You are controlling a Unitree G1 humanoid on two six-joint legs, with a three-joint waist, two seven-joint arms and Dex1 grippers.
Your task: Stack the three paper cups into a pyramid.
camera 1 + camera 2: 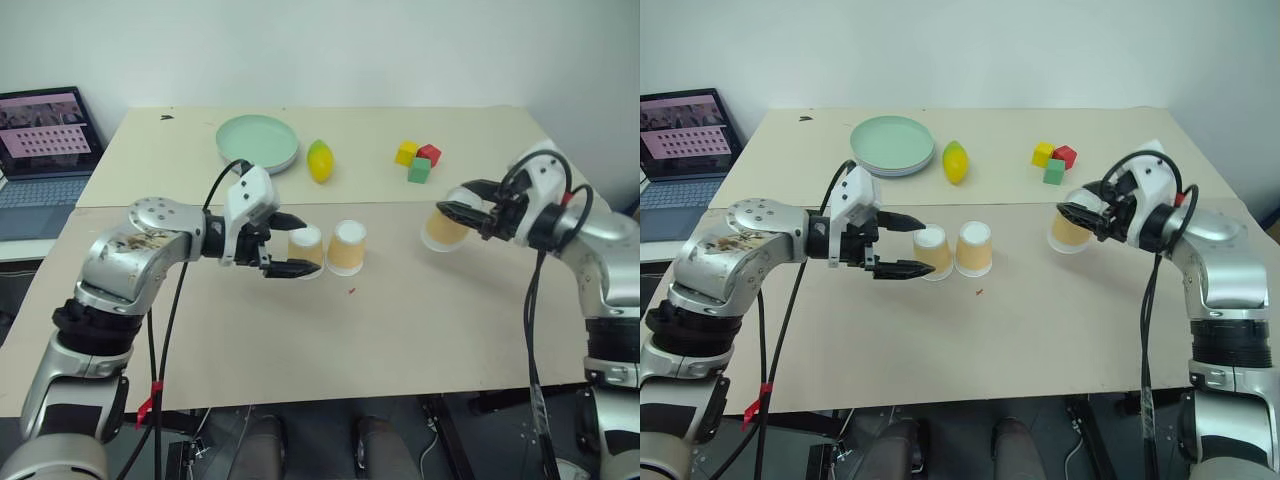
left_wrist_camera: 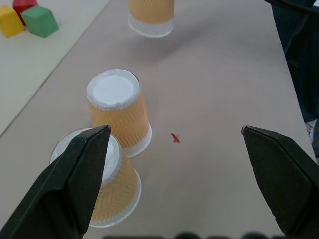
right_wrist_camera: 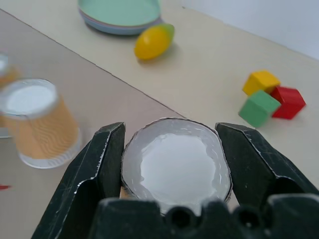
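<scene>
Cups dominate the head views: two paper cups stand upside down, side by side and nearly touching, at the middle of the table (image 1: 400, 330), the left cup (image 1: 306, 250) and the middle cup (image 1: 347, 248), both on the near side of the lemon (image 1: 320, 160). The left gripper (image 1: 287, 245) has its jaws spread wide, close to the left cup without touching it. The third cup (image 1: 443, 229) is lifted off the table, tilted, to the right of the middle cup and nearer than the coloured blocks (image 1: 418, 160); the right gripper (image 1: 452, 215) pinches it. A green plate (image 1: 257, 142) sits just left of the lemon.

Left wrist view: the left finger partly hides the nearest cup, with the middle cup just past it and the lifted cup farther on.

Right wrist view: both black fingers (image 3: 94, 169) press against the held cup's white base, the lemon and blocks lying beyond it.
</scene>
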